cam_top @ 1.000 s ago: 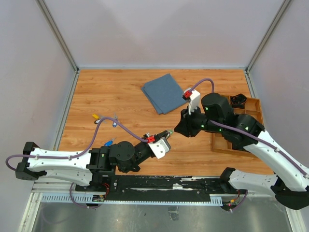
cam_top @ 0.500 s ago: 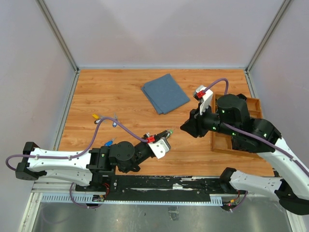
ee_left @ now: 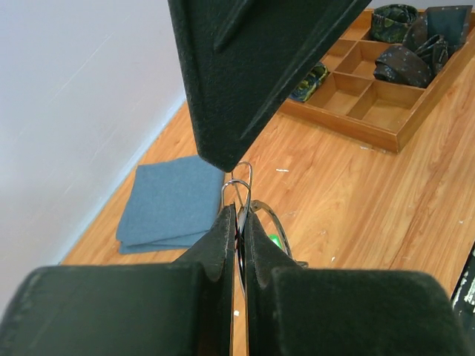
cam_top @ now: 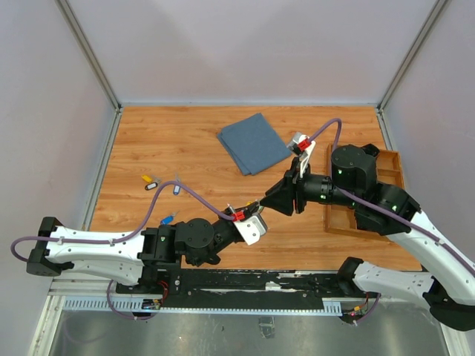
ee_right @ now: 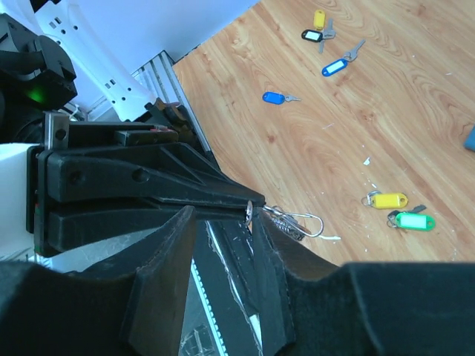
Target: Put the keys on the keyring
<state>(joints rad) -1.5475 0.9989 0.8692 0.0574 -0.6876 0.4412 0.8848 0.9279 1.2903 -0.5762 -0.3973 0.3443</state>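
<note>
left tool (ee_left: pixel 237 222) clamps the keyring (ee_left: pixel 239 182) above the bench (cam_top: pixel 148 133) | right tool (ee_right: pixel 223 215) half-wide, empty, close at the ring | keys (ee_right: pixel 412 220) loose on bench | we should hold ring steady, fetch one key by its tag

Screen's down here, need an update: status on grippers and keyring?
Left gripper shut on keyring. Right gripper open, tips beside it. Blue-tagged key loose on table. Nothing seen blocking.

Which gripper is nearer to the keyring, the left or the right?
Left. The left gripper is shut on the keyring, pinching it between its fingertips. The right gripper stands open just at the ring's free loop, facing the left one; contact cannot be told.
</note>
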